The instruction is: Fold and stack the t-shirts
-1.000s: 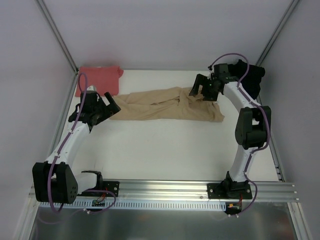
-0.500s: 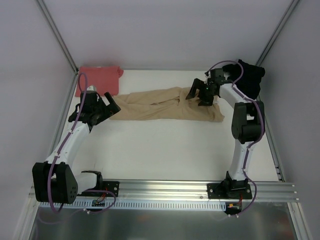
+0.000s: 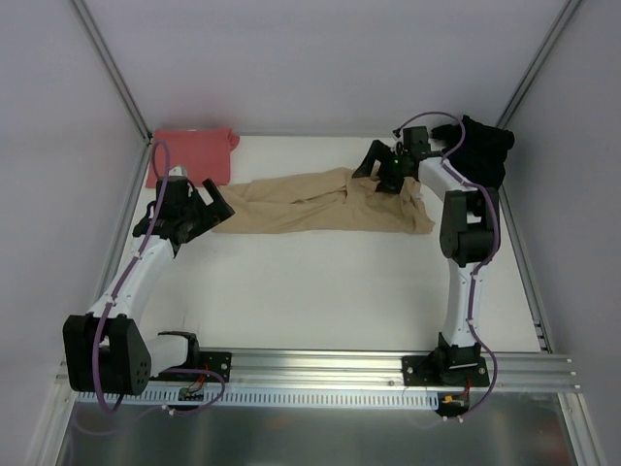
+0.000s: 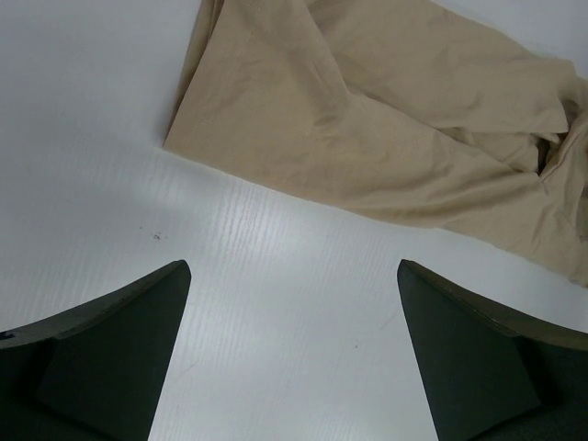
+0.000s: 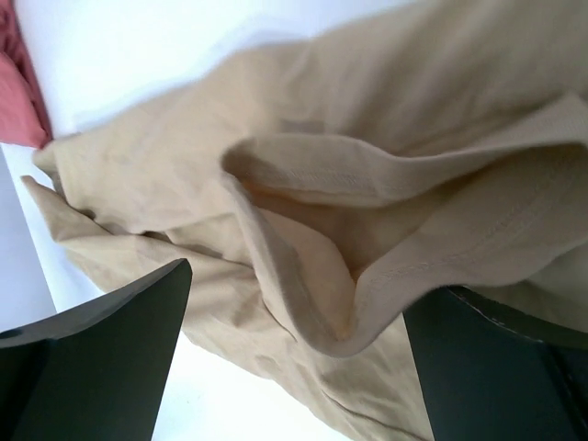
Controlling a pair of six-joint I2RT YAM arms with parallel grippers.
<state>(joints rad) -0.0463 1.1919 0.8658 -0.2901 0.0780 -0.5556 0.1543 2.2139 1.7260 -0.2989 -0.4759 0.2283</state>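
Now the left gripper (image 3: 217, 198) is wide open and holds nothing. It hangs over the bare white table (image 3: 310, 291). One end of the tan-beige shirt (image 3: 310, 204) lies just in front of its fingers and does not touch them. The salmon-red shirt (image 3: 189, 155) lies flat beyond this gripper, quite near it. The right gripper (image 3: 380, 169) is wide open too and grips nothing. It is right over the other end of the tan-beige shirt, and a puffed-up fold of the hem sits between its two fingers. I cannot tell if the fingers touch the cloth. The black shirt (image 3: 485, 150) sits in a heap to the right of the right gripper. The tan-beige shirt is long and rumpled, stretched out between the two grippers.
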